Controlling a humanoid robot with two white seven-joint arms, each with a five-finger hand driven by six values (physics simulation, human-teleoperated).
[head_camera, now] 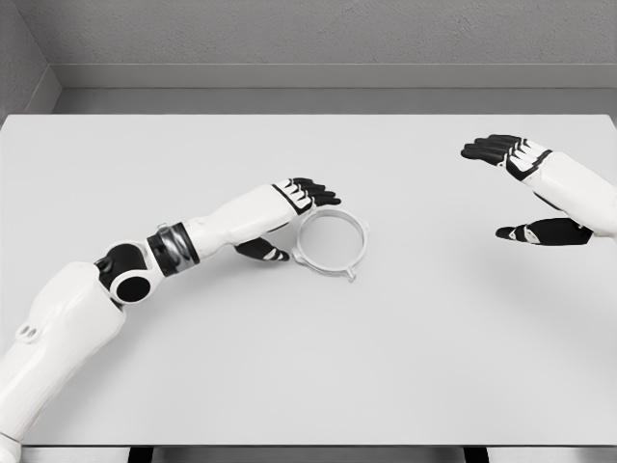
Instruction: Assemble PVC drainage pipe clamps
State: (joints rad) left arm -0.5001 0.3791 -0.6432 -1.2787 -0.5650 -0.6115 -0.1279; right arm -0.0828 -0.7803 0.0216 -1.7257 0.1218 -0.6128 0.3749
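A white ring-shaped pipe clamp [331, 242] lies flat on the white table [405, 347], near the middle. My left hand [294, 220] sits right beside the ring's left rim, fingers above and thumb below, spread and holding nothing; I cannot tell whether it touches the rim. My right hand [516, 188] hovers at the far right, well away from the clamp, its fingers stretched out and its thumb apart, empty.
The table's far edge stops short of a grey wall [308, 39]. Its front edge runs along the bottom of the view, with dark legs [474, 453] just showing below it.
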